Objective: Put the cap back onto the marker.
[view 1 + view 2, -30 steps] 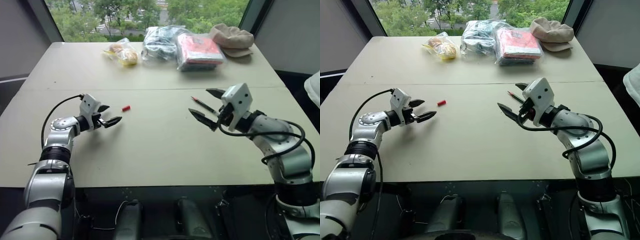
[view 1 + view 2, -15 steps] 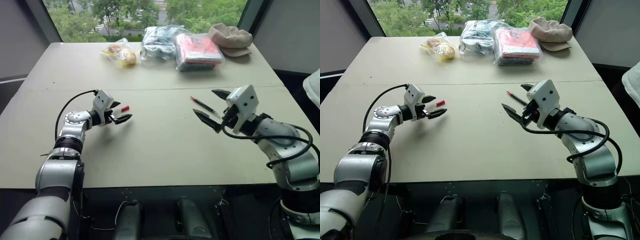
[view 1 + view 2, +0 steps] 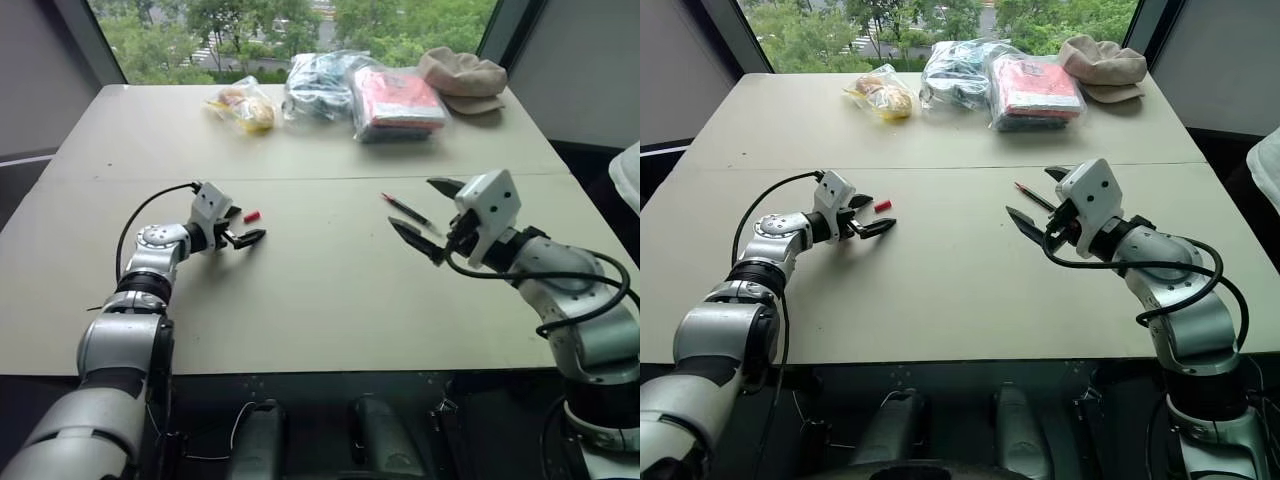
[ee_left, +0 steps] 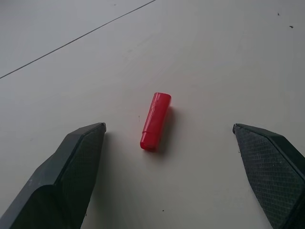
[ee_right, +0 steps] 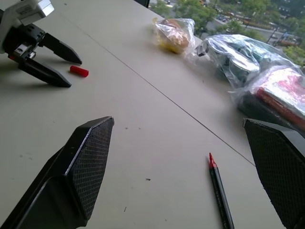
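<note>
The cap [image 4: 155,121] is a small red plastic cylinder lying on its side on the pale surface [image 3: 320,300], left of centre in the head views. The marker [image 3: 406,211] is a thin dark stick with a red tip, uncapped, lying flat right of centre, well apart from the cap.

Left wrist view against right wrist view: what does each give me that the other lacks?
Left wrist view alone: the left claw's own open fingers flanking the cap, not touching it. Right wrist view alone: the marker lying uncapped, red tip showing, ahead of the open right claw, the left claw seen from outside, and bagged items beyond. Both share the cap and the table.
</note>
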You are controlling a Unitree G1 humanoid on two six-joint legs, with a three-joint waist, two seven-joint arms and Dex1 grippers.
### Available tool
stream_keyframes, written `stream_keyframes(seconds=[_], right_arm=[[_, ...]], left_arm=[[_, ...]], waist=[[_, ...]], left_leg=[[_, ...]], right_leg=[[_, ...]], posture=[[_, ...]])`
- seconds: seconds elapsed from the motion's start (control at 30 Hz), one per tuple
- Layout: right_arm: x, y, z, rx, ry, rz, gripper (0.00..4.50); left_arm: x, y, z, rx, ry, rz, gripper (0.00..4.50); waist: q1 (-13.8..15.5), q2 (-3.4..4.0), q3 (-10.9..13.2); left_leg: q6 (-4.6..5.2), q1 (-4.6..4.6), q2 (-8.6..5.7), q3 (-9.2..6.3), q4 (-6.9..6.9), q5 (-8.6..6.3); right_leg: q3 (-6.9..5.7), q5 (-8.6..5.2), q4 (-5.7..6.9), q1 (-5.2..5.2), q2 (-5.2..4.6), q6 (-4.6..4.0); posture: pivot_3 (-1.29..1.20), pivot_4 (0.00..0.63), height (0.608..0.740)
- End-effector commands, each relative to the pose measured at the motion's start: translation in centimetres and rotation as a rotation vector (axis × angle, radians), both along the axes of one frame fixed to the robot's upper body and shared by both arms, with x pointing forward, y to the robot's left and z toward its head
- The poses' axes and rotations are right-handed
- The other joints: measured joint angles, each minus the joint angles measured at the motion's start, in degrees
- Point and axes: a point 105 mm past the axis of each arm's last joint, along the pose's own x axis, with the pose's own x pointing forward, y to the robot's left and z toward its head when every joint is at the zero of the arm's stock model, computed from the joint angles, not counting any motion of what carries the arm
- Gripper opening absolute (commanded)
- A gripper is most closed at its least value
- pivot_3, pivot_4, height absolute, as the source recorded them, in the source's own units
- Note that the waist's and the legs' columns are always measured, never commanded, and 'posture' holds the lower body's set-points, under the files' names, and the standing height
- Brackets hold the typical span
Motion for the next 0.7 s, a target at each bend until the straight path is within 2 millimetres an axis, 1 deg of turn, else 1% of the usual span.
stream_keyframes(seconds=[0.03, 0.43, 0.47, 0.53, 0.6, 0.63, 0.7], right_arm=[[-0.5, -0.1, 1.7, -0.009, -0.07, -0.003, 4.5], [-0.6, -0.4, 1.8, -0.021, -0.076, -0.02, 4.5], [-0.6, -0.3, 1.8, -0.021, -0.077, -0.021, 4.5], [-0.6, -0.4, 1.9, -0.022, -0.077, -0.022, 4.5], [-0.6, -0.4, 1.9, -0.024, -0.077, -0.023, 4.5], [-0.6, -0.4, 1.9, -0.024, -0.077, -0.023, 4.5], [-0.6, -0.4, 1.9, -0.025, -0.076, -0.022, 4.5]], left_arm=[[0.5, -0.3, 0.8, 0.007, -0.016, 0.005, 4.47], [0.7, -1.0, 0.8, 0.003, -0.014, 0.006, 4.47], [0.8, -1.1, 0.8, 0.001, -0.015, 0.007, 4.23], [0.8, -1.2, 0.9, -0.002, -0.016, 0.009, 3.55], [0.9, -1.3, 1.0, -0.005, -0.018, 0.008, 2.6], [0.9, -1.4, 1.0, -0.007, -0.018, 0.008, 2.02], [0.9, -1.6, 1.0, -0.009, -0.019, 0.005, 0.98]], waist=[[0.07, 0.0, 0.0], [0.14, -0.01, -0.01], [0.14, -0.01, -0.01], [0.16, -0.01, -0.01], [0.05, -0.02, -0.01], [0.03, -0.01, -0.01], [-0.11, -0.01, -0.01]], left_leg=[[0.0, 0.0, 0.0, 0.0, 0.0, 0.0], [0.0, 0.0, -0.01, 0.0, 0.02, 0.0], [0.0, 0.0, -0.01, -0.01, 0.02, 0.0], [0.0, 0.0, -0.02, -0.01, 0.03, 0.0], [0.0, 0.0, -0.02, -0.01, 0.04, 0.0], [0.0, 0.0, -0.02, -0.01, 0.04, 0.0], [0.0, 0.01, -0.01, -0.03, 0.03, 0.0]], right_leg=[[0.0, 0.0, 0.0, 0.0, 0.0, 0.0], [0.0, 0.0, 0.01, 0.01, -0.01, 0.01], [0.0, 0.0, 0.01, 0.01, -0.01, 0.01], [-0.01, 0.0, 0.01, 0.02, -0.01, 0.01], [-0.01, 0.01, 0.01, 0.03, -0.01, 0.01], [-0.01, 0.01, 0.01, 0.02, -0.01, 0.01], [-0.01, 0.01, 0.02, 0.02, 0.0, 0.01]], posture=[[0.0, 0.15, 0.74], [0.0, 0.15, 0.74], [0.0, 0.15, 0.74], [0.0, 0.15, 0.74], [0.0, 0.15, 0.74], [0.0, 0.15, 0.74], [0.0, 0.15, 0.74]])
